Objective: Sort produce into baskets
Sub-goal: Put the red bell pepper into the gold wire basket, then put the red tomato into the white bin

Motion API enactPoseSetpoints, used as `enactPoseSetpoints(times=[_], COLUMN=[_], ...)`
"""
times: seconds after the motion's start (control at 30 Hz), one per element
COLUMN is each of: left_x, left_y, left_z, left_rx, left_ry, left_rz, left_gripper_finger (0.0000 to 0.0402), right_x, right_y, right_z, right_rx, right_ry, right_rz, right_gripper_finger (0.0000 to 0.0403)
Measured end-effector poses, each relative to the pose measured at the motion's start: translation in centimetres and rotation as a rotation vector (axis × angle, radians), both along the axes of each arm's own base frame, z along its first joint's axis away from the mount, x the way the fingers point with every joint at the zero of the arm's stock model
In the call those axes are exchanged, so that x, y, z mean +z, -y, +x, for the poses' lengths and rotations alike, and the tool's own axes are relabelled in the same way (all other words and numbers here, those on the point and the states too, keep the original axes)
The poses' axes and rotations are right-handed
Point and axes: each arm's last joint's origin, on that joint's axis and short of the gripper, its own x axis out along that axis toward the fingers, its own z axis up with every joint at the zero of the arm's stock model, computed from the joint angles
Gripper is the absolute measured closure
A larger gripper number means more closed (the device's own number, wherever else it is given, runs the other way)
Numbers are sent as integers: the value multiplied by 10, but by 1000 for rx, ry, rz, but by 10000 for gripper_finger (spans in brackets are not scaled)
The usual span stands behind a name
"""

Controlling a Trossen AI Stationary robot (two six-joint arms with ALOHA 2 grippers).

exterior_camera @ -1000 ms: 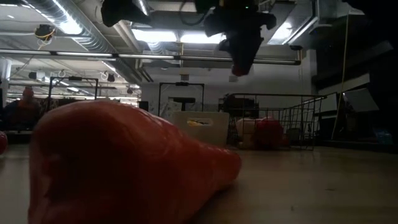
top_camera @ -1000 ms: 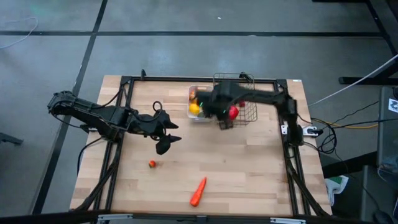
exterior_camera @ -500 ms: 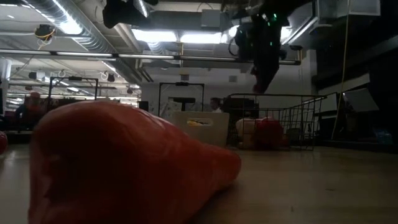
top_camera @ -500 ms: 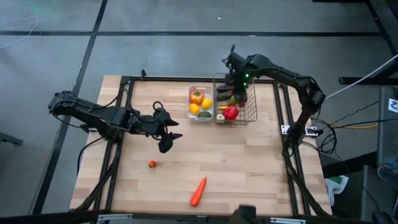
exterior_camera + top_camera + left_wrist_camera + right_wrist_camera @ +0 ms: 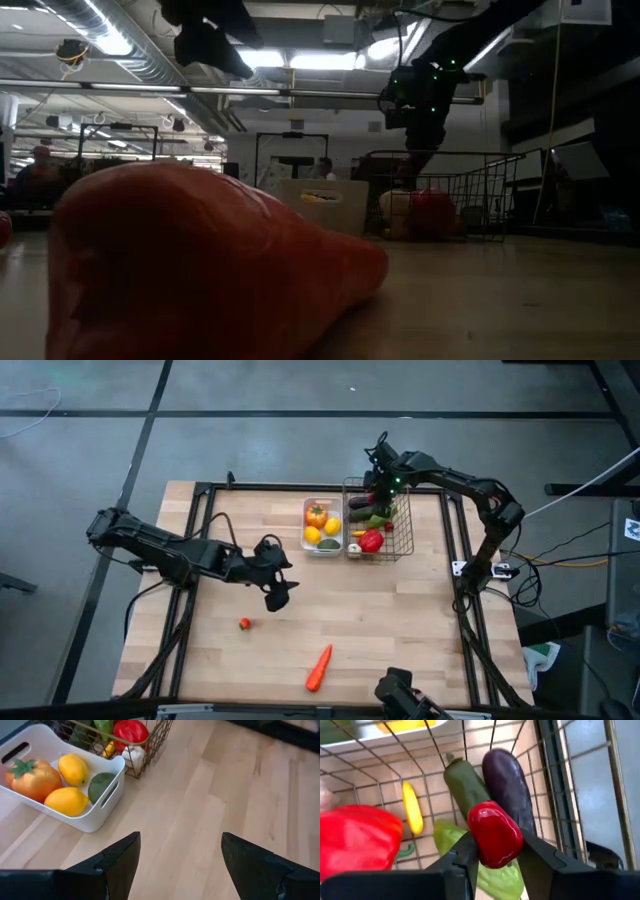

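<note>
I've got the right end effector [image 5: 495, 851] poised over the wire-mesh basket [image 5: 402, 538], clamped on a small glossy red chilli [image 5: 494, 833], smooth, plump and rounded at the tip. So I'm at the drop-off step for this piece: I judge the next move is to part the fingers and let it fall among what's already in there. Below it I see a dark purple eggplant [image 5: 506, 787], matte and oval, a long green cucumber [image 5: 465, 784], a slim yellow chilli [image 5: 412, 806] and a shiny red pepper [image 5: 357, 835], all lying on the thin metal grid.

The left end effector [image 5: 277, 593] hovers over bare bench [image 5: 400, 620] with its fingers spread and nothing between them. Its camera takes in the white plastic tray [image 5: 98, 820], smooth-walled with slot handles, holding an orange tomato [image 5: 31, 779], two yellow lemons [image 5: 66, 800] and something green.

Still out on the pale wooden planks: a tapered orange carrot [image 5: 318, 667] near the front edge and a small red-orange piece [image 5: 244, 623] just beside the left arm's reach. That small one looks like the left arm's next pick, calling for a short descent.
</note>
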Motion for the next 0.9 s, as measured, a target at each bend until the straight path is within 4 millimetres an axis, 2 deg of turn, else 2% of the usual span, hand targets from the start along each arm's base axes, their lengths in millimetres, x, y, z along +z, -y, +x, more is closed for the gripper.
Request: enactPoseSetpoints(times=[0.53,0.67,0.77,0.9], left_x=[-4,-8,-12,-19], left_y=[1,0,-1,0], left_z=[1,-3,-8,-16], left_rx=[9,14,45,72], left_ry=[-20,-78,-136,-241], left_rz=[-14,-5,-34,-132], left_gripper_finger=[130,130,130,130], right_x=[-16,-16,-16,-16], right_y=[-4,-4,-3,-2], right_z=[-5,-5,-6,-6], right_rx=[0,-5,-15,-31], right_ry=[-40,-51,-70,-97], right_rz=[25,19,-1,-35], right_gripper_finger=[287,287,272,229])
